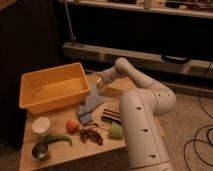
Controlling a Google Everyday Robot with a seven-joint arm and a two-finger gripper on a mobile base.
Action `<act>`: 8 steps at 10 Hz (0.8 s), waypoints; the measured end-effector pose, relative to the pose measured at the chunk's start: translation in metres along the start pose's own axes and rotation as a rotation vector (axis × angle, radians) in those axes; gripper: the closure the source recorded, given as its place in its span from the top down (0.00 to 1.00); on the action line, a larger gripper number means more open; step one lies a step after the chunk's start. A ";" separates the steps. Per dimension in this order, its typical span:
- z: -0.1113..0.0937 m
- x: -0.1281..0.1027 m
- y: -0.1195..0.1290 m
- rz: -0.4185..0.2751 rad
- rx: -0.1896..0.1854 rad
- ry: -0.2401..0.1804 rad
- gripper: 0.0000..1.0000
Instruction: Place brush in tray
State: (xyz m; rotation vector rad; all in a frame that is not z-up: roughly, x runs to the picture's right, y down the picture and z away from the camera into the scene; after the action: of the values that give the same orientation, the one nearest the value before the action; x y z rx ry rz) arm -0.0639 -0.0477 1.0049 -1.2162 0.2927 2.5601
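The yellow-orange tray (50, 90) stands at the back left of the wooden table, and it looks empty. My gripper (100, 81) is at the end of the white arm (142, 90). It sits just right of the tray's right wall, over the top end of the grey-blue cloth (91, 102). I cannot make out the thin pale brush; it may be hidden at the gripper or by the cloth.
A dark striped block (111, 116) lies right of the cloth. Near the front are a white bowl (41, 125), a red fruit (73, 125), a green pepper (59, 139), a metal cup (40, 150), a dark cluster (91, 135) and a pale green item (116, 131). The arm's column (142, 135) stands at the table's right.
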 end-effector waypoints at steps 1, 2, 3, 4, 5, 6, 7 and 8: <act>0.005 0.001 -0.002 0.012 0.007 0.014 0.80; 0.006 -0.002 -0.001 0.027 -0.007 0.025 0.80; 0.004 -0.004 0.000 0.047 -0.029 0.045 0.80; 0.002 -0.007 0.000 0.055 -0.057 0.058 0.80; -0.002 -0.012 0.001 0.059 -0.076 0.064 0.80; -0.002 -0.012 0.000 0.061 -0.079 0.080 0.80; -0.002 -0.013 0.000 0.065 -0.083 0.093 0.80; -0.003 -0.016 -0.003 0.072 -0.087 0.112 0.80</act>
State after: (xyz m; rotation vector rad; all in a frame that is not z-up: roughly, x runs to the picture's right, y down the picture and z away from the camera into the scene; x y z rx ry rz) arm -0.0514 -0.0489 1.0152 -1.4084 0.2562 2.5944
